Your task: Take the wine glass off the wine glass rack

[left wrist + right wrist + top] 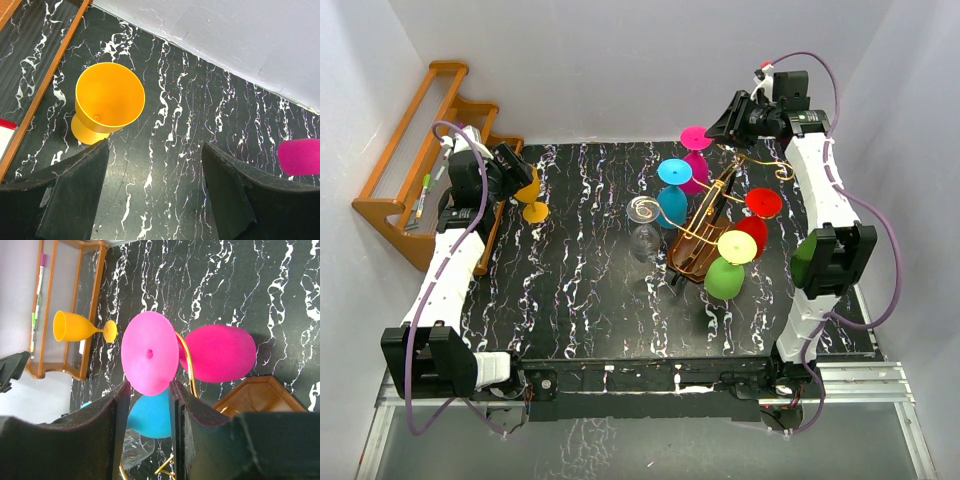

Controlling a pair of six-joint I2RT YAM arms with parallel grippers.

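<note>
Right claw is at the foot of the pink wine glass on the wine glass rack, grip unclear; blue glass crowds behind. Left claw gapes.

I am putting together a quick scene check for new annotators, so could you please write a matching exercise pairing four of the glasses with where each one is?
Things:
1. orange glass
2. clear glass
3. pink glass
4. green glass

Places:
A. hangs at the near end of the rack
B. stands before the open left gripper
C. hangs leftmost on the rack
D. hangs at the rack's far end, by the right gripper

Pairs: 1-B, 2-C, 3-D, 4-A
</note>
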